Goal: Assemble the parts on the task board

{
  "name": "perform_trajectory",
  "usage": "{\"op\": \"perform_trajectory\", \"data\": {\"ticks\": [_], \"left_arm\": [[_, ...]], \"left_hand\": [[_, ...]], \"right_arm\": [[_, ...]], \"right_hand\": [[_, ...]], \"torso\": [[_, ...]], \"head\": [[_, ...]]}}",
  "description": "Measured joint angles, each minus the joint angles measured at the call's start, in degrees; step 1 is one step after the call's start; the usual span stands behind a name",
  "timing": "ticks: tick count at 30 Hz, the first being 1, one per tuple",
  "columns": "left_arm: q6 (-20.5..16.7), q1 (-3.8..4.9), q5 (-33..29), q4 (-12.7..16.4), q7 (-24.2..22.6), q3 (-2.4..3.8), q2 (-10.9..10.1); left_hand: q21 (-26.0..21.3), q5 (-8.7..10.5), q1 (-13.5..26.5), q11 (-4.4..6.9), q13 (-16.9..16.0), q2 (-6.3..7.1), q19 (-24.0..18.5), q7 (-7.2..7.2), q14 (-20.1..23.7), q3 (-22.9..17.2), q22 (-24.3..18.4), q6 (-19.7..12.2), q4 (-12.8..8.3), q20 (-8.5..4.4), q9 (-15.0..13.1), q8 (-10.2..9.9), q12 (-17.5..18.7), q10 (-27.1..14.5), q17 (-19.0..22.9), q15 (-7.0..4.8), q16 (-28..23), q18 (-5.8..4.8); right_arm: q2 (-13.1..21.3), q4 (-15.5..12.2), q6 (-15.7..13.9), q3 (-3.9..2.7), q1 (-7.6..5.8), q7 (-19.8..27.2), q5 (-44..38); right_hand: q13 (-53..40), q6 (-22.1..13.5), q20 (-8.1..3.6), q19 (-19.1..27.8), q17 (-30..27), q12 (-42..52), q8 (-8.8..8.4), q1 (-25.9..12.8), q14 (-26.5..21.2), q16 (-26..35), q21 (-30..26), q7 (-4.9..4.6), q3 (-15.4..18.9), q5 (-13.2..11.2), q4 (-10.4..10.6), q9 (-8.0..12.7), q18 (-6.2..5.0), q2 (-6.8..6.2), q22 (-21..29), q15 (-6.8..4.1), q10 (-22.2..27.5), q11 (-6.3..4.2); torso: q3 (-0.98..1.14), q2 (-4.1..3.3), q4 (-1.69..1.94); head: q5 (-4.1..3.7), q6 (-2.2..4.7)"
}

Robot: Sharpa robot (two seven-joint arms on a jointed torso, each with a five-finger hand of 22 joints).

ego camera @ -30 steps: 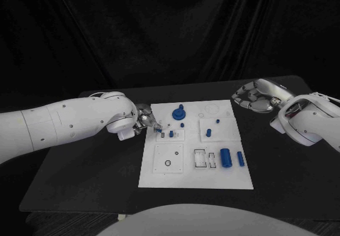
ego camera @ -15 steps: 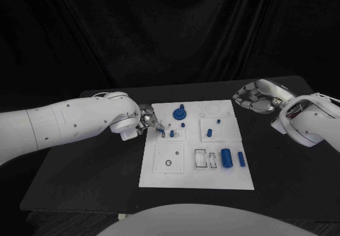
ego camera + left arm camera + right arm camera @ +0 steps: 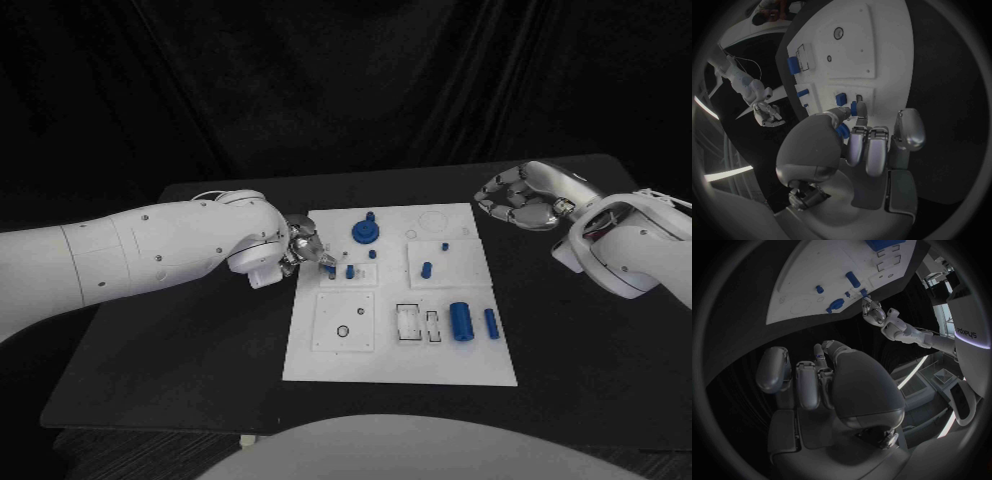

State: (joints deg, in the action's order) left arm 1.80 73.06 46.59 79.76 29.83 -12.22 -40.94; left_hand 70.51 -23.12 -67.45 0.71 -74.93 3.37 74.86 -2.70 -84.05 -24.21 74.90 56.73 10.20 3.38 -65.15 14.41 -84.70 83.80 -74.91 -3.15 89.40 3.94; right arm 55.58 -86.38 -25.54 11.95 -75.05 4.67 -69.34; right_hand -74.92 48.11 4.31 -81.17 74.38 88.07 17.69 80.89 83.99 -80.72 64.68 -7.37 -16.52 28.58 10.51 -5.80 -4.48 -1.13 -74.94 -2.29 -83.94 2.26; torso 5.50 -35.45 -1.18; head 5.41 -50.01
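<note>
In the head view, the left hand [image 3: 300,250] is seen at the left edge of the task board [image 3: 361,365], toward its far end. Against the pictures of a second ago it has been carried slightly further in over the board, and its fingers are closed around a small blue part [image 3: 330,264] that is held at a square recess near that edge. The remaining parts have not been displaced: the round blue knob [image 3: 365,232] stands near the far edge, the blue cylinder [image 3: 460,321] lies near the right edge. The right hand [image 3: 526,197] is unchanged, raised off the far right corner of the board, fingers curled in on nothing.

In the left wrist view, the small blue part [image 3: 842,131] is pinched between thumb and fingertips [image 3: 859,120], just beside the board's recesses; whether it is seated cannot be told.

In the right wrist view, the right hand [image 3: 826,382] is shown with fingers drawn together and empty, well apart from the board [image 3: 811,275].

An insertion is judged to be under way, not completed.
</note>
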Motion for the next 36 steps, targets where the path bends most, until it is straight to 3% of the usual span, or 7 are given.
{"op": "perform_trajectory", "data": {"ticks": [13, 36], "left_arm": [[0.3, -0.63, 0.7, -0.7, 0.0, 0.00, 0.6], [1.0, -0.80, 0.8, -0.9, 0.1, 0.06, 0.3]], "left_hand": [[0.0, 0.01, 0.0, 0.00, 0.0, 0.00, 0.0, -0.03, 0.0, 0.0, 0.0, 0.0, 0.0, 0.00, 0.0, 0.0, 0.0, 0.0, 0.0, 0.00, 0.0, 0.00], [0.0, 0.01, 0.2, 0.00, 0.0, 0.15, 0.0, -0.22, 0.0, -0.3, 0.0, -0.2, -0.3, 0.00, -0.2, 0.0, 0.0, 0.0, 0.0, 0.00, 0.0, 0.00]], "right_arm": [[-0.1, 0.0, 0.0, 0.00, 0.00, 0.0, 0.0], [-0.1, 0.1, 0.0, 0.00, 0.02, 0.0, 0.0]], "right_hand": [[0.0, 0.0, 0.00, 0.0, -0.2, 0.0, 0.00, 0.0, 0.0, 0.2, -0.3, 0.00, -0.2, 0.0, -0.2, 0.0, 0.00, 0.00, 0.0, 0.00, 0.0, 0.00], [0.0, 0.0, 0.00, 0.0, -0.2, 0.0, 0.00, 0.0, 0.0, 0.2, -0.3, 0.00, -0.2, 0.0, -0.2, 0.0, 0.00, 0.00, 0.0, 0.00, 0.0, 0.00]], "torso": [[0.02, 0.02, -0.01], [0.02, 0.03, 0.03]], "head": [[-0.01, 0.00], [0.05, 0.00]]}}
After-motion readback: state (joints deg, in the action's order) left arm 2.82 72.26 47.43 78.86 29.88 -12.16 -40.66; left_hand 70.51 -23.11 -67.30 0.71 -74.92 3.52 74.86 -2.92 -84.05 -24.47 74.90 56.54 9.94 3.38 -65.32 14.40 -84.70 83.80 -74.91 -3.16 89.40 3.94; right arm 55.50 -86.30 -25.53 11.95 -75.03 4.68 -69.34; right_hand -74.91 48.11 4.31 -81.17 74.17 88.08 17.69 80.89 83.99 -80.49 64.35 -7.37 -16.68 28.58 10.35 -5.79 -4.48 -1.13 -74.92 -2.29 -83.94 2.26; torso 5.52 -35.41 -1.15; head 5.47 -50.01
